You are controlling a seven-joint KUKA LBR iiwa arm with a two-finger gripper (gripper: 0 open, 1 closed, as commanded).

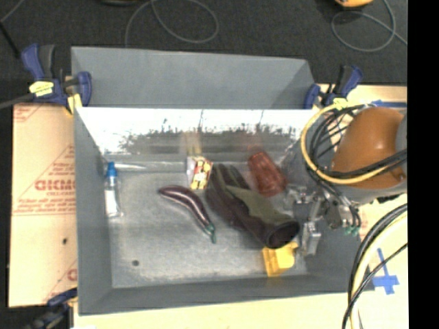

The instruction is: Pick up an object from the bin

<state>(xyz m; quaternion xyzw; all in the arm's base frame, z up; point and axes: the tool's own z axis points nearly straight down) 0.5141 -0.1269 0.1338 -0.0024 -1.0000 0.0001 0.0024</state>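
My gripper [310, 237] hangs low at the bin's right side, under the orange-domed wrist. Just below and left of it, near the front wall, lies a small yellow block [278, 260]. A dark, floppy brown and olive cloth piece [243, 208] stretches from the bin's middle to right beside the gripper. Its rolled dark end [280, 236] almost touches the gripper. Behind it, a reddish-brown cylinder [266, 172] lies near the back wall.
Further left are a purple toy eggplant [188, 208], a small yellow, red and white box [199, 172], and a clear bottle with a blue cap [110, 190] by the left wall. The arm's cables loop over the right rim.
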